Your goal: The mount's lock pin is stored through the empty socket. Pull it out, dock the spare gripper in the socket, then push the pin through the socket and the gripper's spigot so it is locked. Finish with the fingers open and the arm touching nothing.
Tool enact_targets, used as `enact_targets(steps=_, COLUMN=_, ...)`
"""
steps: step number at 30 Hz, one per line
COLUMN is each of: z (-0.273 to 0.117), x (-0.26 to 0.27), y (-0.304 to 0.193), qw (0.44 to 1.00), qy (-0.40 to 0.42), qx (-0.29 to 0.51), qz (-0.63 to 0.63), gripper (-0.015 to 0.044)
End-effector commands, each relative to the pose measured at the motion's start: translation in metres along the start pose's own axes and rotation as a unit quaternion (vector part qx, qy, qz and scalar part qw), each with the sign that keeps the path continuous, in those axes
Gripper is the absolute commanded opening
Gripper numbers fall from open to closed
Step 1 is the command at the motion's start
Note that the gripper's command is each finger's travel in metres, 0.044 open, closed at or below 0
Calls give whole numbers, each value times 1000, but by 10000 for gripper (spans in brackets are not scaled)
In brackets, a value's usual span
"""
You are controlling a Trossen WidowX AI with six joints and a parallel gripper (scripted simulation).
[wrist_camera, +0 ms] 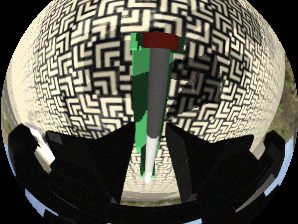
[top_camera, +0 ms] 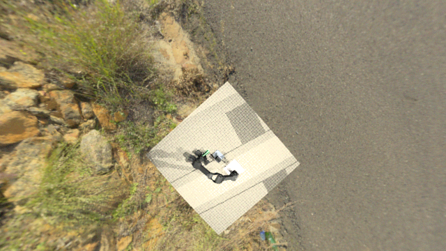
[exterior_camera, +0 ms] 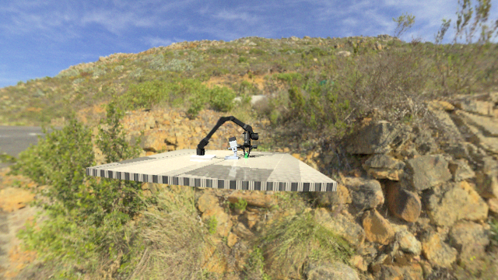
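The claw [exterior_camera: 246, 152] [wrist_camera: 150, 125], fingers partly spread, not visibly gripping, straddles the grey pin [wrist_camera: 158, 92] lying along its green holder [top_camera: 205, 153] [exterior_camera: 246, 155] [wrist_camera: 140, 97], presumably placed so both fingers can close across the shaft.

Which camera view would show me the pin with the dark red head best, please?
The wrist view: the pin fills its centre, with red head, grey shaft and pale tip above the green holder. The top and exterior views show the green holder only small; the pin cannot be made out.
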State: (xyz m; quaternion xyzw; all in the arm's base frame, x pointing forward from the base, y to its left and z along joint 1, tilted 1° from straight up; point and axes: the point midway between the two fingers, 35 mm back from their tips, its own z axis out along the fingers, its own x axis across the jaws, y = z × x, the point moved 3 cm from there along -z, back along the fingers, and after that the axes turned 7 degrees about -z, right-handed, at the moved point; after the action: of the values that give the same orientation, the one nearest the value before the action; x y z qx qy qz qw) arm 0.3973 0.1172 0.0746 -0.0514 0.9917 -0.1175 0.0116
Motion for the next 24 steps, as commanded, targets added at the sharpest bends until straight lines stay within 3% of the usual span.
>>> enact_targets(steps=1, z=1, x=0, y=0, qw=1000, qy=1, qx=-1, qz=-1, gripper=75)
enact_targets(steps=4, z=1, x=0, y=0, qw=1000, qy=1, qx=-1, qz=-1, gripper=0)
enact_targets(steps=24, z=-24, x=-1, y=-6, qw=1000, qy=1, qx=-1, qz=-1, gripper=0)
